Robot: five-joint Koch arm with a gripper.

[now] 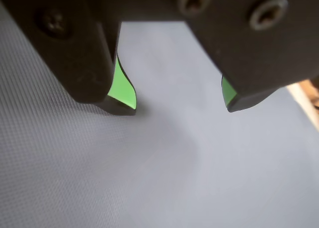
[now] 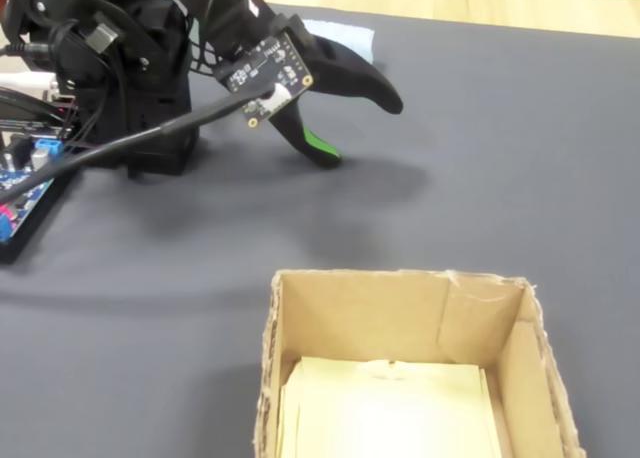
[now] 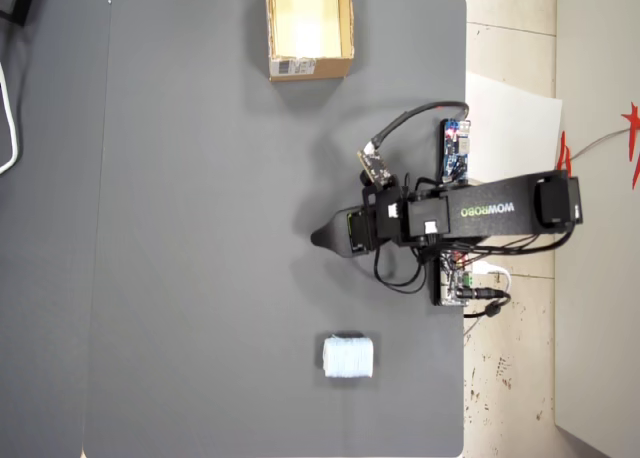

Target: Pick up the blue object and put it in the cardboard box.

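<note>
The blue object (image 3: 348, 357), a pale ribbed roll, lies on the dark mat near the bottom of the overhead view. In the fixed view the blue object (image 2: 355, 36) peeks out behind the arm. The cardboard box (image 3: 310, 69) stands at the top of the mat, open side up, with a white label on its near wall. In the fixed view the box (image 2: 360, 313) shows a pale yellowish inside and holds nothing. My gripper (image 1: 180, 106) is open, green pads apart over bare mat. The gripper (image 3: 322, 238) hangs between box and roll, touching neither, just above the mat (image 2: 362, 131).
The arm's base, cables and a small blue circuit board (image 3: 455, 150) sit at the mat's right edge in the overhead view. Electronics (image 2: 20, 178) lie at the left of the fixed view. White paper (image 3: 510, 118) lies beyond the mat edge.
</note>
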